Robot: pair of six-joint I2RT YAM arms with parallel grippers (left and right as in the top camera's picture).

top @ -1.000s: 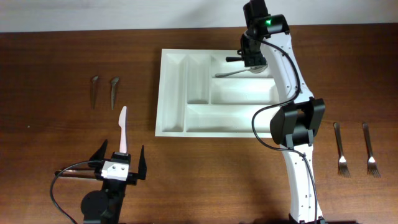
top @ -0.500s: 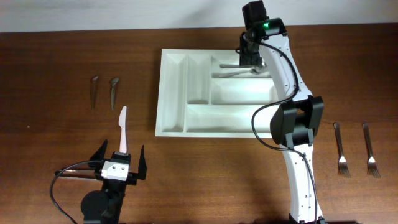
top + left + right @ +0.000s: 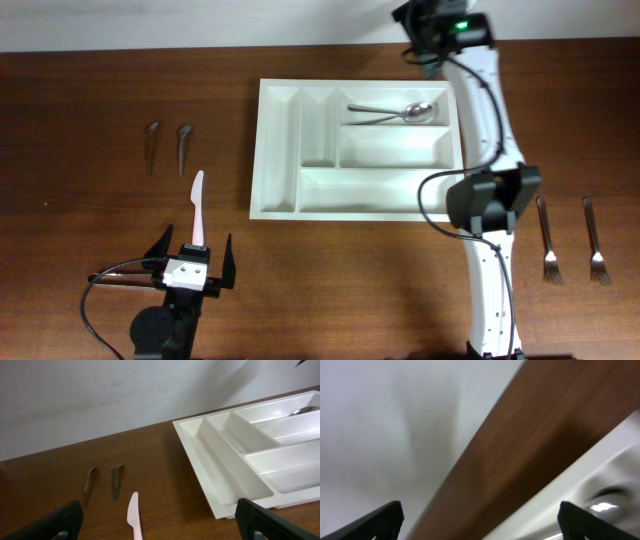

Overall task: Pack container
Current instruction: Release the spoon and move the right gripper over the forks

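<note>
Table [image 3: 100, 220] dark wood, white wall [image 3: 100, 390] behind; L gripper [image 3: 159, 522] & R gripper [image 3: 480, 520] splayed wide, empty

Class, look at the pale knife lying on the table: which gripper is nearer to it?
Left. The left gripper sits right at the near end of the knife; the right gripper is far off, past the back edge of the container.

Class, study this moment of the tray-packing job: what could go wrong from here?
The pale plastic knife lies flat on the table just ahead of the open left gripper; it may slide rather than lift.
The thin metal fork lies close to the right arm's elbow; reaching for it could nudge the white plastic cutlery tray.
</note>
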